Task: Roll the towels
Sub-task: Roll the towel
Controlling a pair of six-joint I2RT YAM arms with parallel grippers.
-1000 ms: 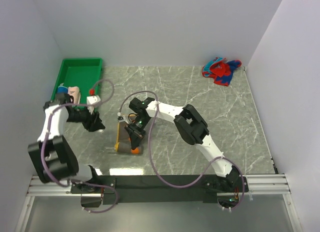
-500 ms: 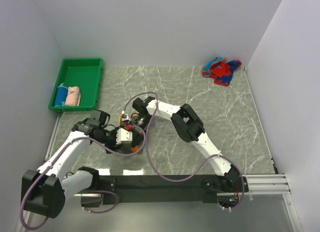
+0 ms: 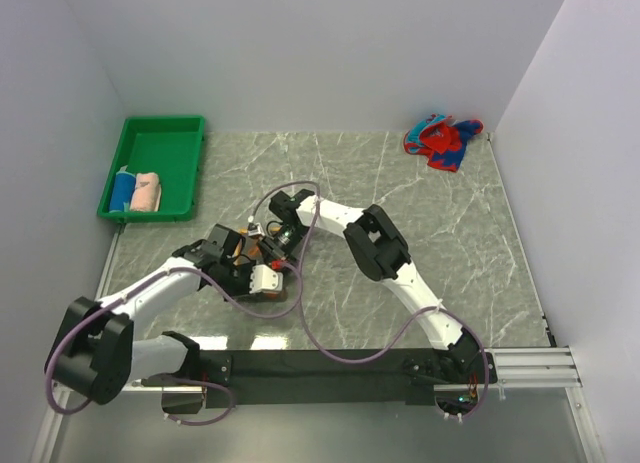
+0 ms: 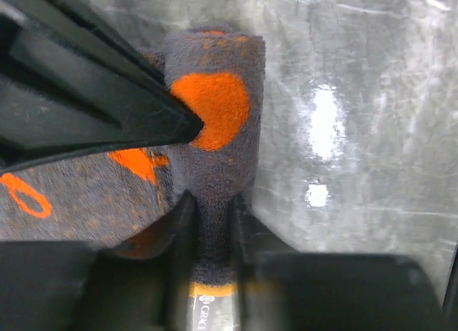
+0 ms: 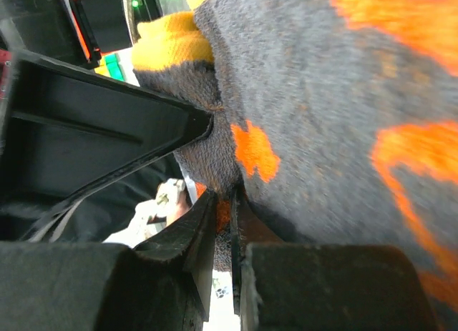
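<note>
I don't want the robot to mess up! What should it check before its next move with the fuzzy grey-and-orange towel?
1. Grey fuzzy towel with orange patches fully rolled: not ok, a flat part lies beside the roll.
2. Left gripper on the roll: ok.
3. Right gripper pinching the cloth: ok.
4. Blue rolled towel and pale pink rolled towel inside green plastic tray: ok.
5. Red-and-blue patterned towel rolled: not ok, crumpled in the far corner.

Towel [image 4: 215,116] up close: soft, fuzzy cloth, matt grey pile with orange patches. The table [image 4: 372,166] under it is smooth and glossy, marble-look, throwing back bright glare. And the tray [image 3: 165,143] — smooth green plastic with a slight sheen.
</note>
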